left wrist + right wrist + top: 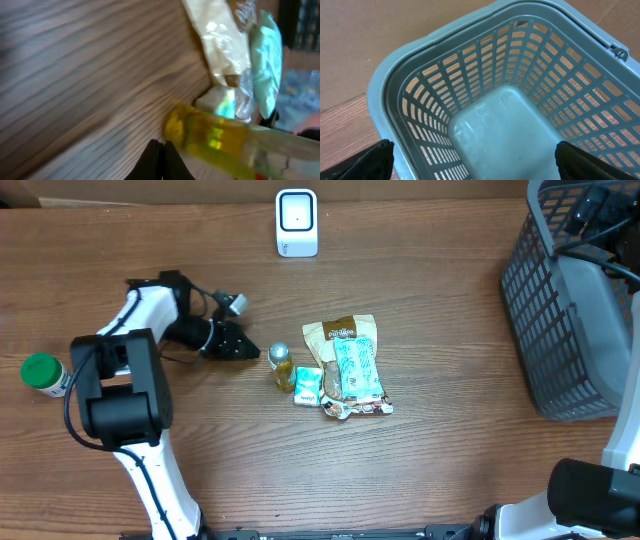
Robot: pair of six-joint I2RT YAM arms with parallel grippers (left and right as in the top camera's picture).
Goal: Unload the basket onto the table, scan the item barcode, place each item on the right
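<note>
Your left tool (252,352), pressed together & empty, sits just beside the yellow bottle (281,366) on the worktop (450,470). Advance w/o spreading and you'll likely shove it into the packets (345,365). Right tool (480,165): spread, over basket (485,60).

Sm. yellow bottle (282,367) just left of snack pkts (345,360); white scanner (296,223) well apart, far side.

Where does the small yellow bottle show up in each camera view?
Overhead: yellow bottle near table centre, just left of the snack pile.
Left wrist: lower right of centre, blurred, just beyond the left gripper.
Right wrist: not in it; only the basket shows.
Shared landmark: the small teal packet beside the bottle, in overhead and left wrist.
</note>
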